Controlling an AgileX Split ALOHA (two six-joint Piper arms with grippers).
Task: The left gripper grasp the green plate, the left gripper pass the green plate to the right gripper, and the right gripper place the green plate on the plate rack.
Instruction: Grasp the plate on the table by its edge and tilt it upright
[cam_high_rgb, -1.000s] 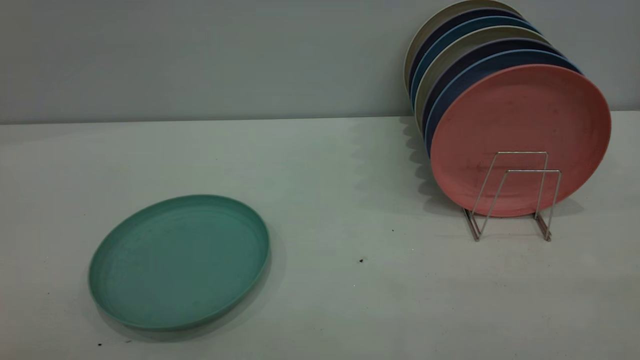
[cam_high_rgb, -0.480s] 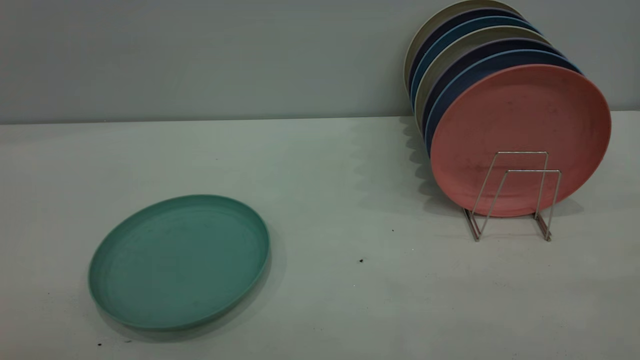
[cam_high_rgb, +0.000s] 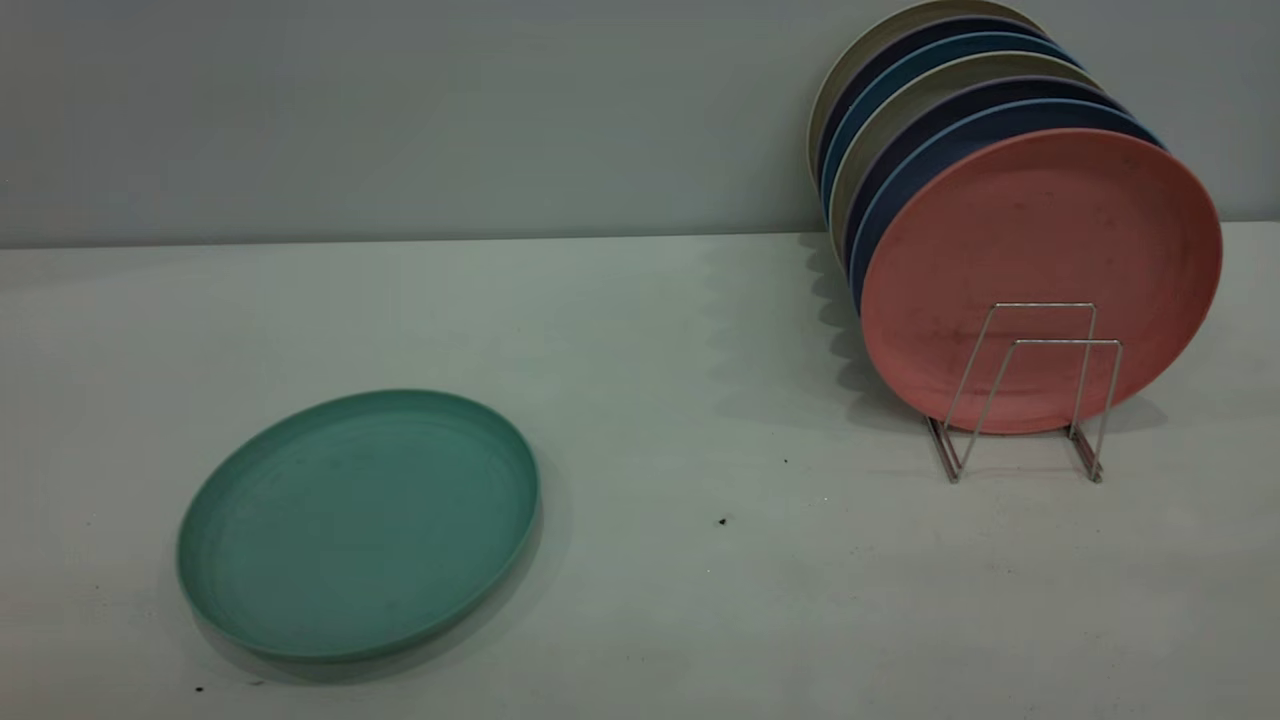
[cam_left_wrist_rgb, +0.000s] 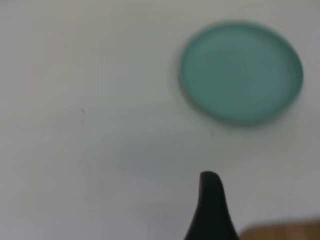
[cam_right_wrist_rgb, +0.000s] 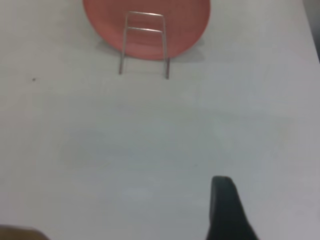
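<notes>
The green plate (cam_high_rgb: 360, 525) lies flat on the white table at the front left, with nothing touching it. It also shows in the left wrist view as the green plate (cam_left_wrist_rgb: 241, 72), well ahead of my left gripper (cam_left_wrist_rgb: 210, 200), of which only one black tip is in view. The plate rack (cam_high_rgb: 1065, 342) stands at the right; its two front wire loops have nothing between them. In the right wrist view the plate rack (cam_right_wrist_rgb: 145, 13) is far from my right gripper (cam_right_wrist_rgb: 224, 205), again a single black tip. Neither arm appears in the exterior view.
A salmon-pink plate (cam_high_rgb: 1040, 230) stands upright in the rack, with several blue, dark and beige plates (cam_high_rgb: 900, 110) behind it against the grey wall. The white table (cam_high_rgb: 700, 600) stretches between the green plate and the rack, with a few dark specks (cam_high_rgb: 722, 521).
</notes>
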